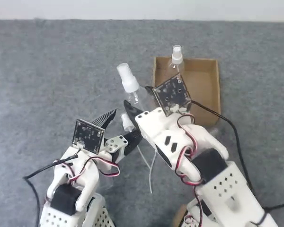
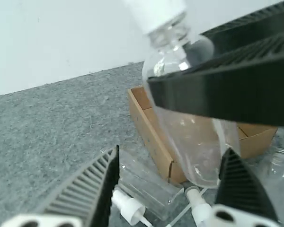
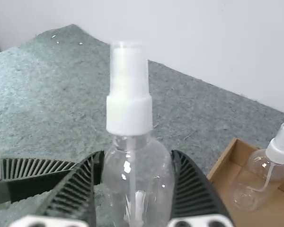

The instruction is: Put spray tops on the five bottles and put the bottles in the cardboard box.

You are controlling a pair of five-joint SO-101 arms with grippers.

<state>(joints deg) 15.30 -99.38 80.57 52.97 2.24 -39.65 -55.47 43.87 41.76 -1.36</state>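
My right gripper (image 3: 135, 163) is shut on a clear bottle (image 3: 132, 184) with a white spray top (image 3: 128, 90), held upright above the carpet just left of the cardboard box (image 1: 203, 90). In the high view that bottle's top (image 1: 128, 80) rises above the right gripper (image 1: 134, 107). My left gripper (image 1: 120, 128) stands open close beside it, nothing between its fingers (image 2: 87, 194). A second bottle with a spray top (image 1: 176, 59) stands in the box's far left corner. A loose spray top (image 1: 127, 122) with a long tube lies on the carpet between the arms.
In the left wrist view a capless clear bottle (image 2: 146, 182) and two loose spray tops (image 2: 128, 208) (image 2: 199, 203) lie on the carpet by the box wall (image 2: 151, 132). Another capless bottle (image 2: 277, 163) lies farther off. Grey carpet (image 1: 52, 71) lies open to the left.
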